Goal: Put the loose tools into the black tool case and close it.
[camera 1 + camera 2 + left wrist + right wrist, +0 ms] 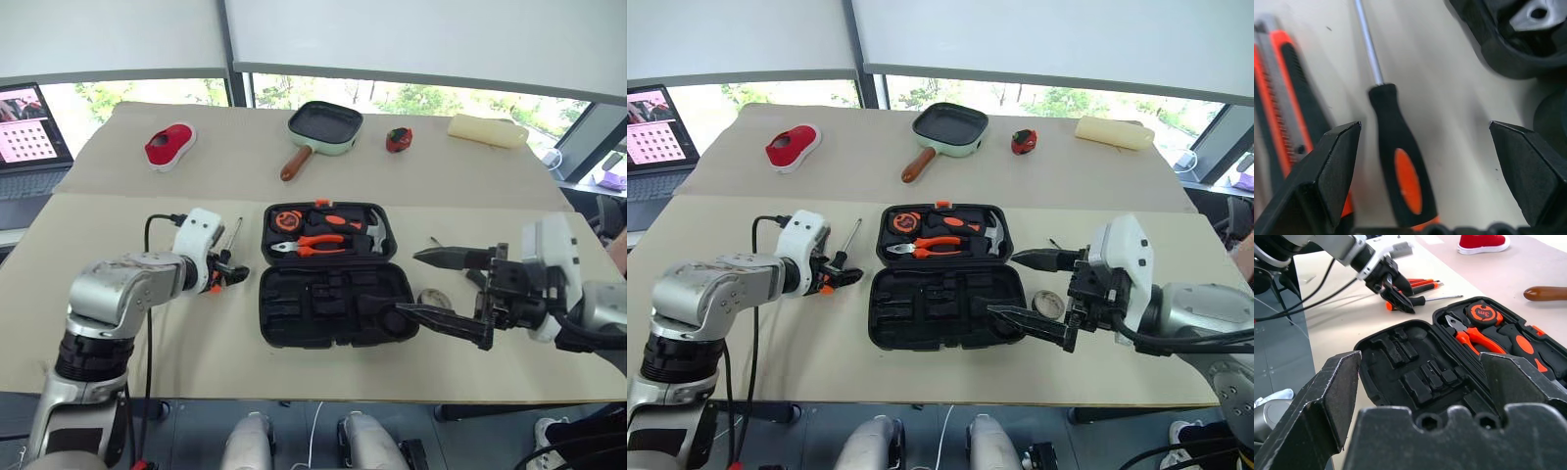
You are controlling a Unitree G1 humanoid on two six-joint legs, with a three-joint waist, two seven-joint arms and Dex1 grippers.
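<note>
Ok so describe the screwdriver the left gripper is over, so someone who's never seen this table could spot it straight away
Find the open black tool case in the middle of the near table. Just off its left side lie a few slim orange-and-black tools under the left gripper. The screwdriver is between its open fingers: black handle with an orange oval inset and a thin bare steel shaft, unlike the flat orange utility knife beside it.

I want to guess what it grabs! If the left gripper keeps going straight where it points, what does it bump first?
Probably the screwdriver. The open left gripper points down at its handle lying between the fingers, with the knife just beside. How far off is hard to tell.
</note>
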